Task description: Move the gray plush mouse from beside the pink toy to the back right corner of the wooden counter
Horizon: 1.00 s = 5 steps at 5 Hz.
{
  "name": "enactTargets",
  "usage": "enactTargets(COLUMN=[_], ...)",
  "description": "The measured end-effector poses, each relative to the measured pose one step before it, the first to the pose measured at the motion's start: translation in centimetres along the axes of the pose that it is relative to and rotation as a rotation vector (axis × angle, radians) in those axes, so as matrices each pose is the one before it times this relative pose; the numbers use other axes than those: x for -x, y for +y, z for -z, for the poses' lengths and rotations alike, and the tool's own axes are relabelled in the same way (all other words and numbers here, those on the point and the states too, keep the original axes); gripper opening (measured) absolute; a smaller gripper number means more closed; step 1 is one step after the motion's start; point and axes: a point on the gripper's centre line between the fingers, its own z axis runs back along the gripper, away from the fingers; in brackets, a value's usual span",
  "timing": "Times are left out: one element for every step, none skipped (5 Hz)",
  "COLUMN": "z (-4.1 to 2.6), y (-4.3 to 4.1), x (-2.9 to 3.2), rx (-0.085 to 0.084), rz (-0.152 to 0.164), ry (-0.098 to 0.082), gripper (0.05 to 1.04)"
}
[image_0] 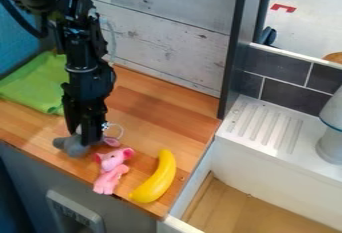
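Note:
The black gripper [81,133] points down at the left part of the wooden counter, right over a grey toy [72,147] and overlapping it in the view. This toy has a pink part at its right side, close to a thin pale loop. Whether it is held is not clear. Just to the right and nearer the front edge lies a small pink toy figure [112,169]. A yellow banana [156,178] rests right of the pink toy, near the counter's front right corner.
A green cloth [35,84] lies at the counter's back left. Whitewashed boards [167,27] and a dark upright post [234,52] stand behind. On the right are a white ridged drainboard [267,127], a sink with a wooden bottom [230,204] and a pale lamp-like object [330,137].

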Motion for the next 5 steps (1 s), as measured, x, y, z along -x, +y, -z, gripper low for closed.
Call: enactTargets(z=[-0.034, -1.127, -5.721, -2.634, 0.076], y=[0.207, 0.277, 0.449, 0.547, -0.715], x=[0.102, -0.375, -2.713, -2.324, -2.156], rx=[-0.0123, -0.0643, -0.0642, -0.0302, 0.0503], rz=[0.0072, 0.0074, 0.0055, 0.0395, 0.0604], ry=[0.0075, -0.017, -0.1644, -0.0669, -0.0295], gripper=[0.599, 0.599, 0.599, 0.599, 0.599])
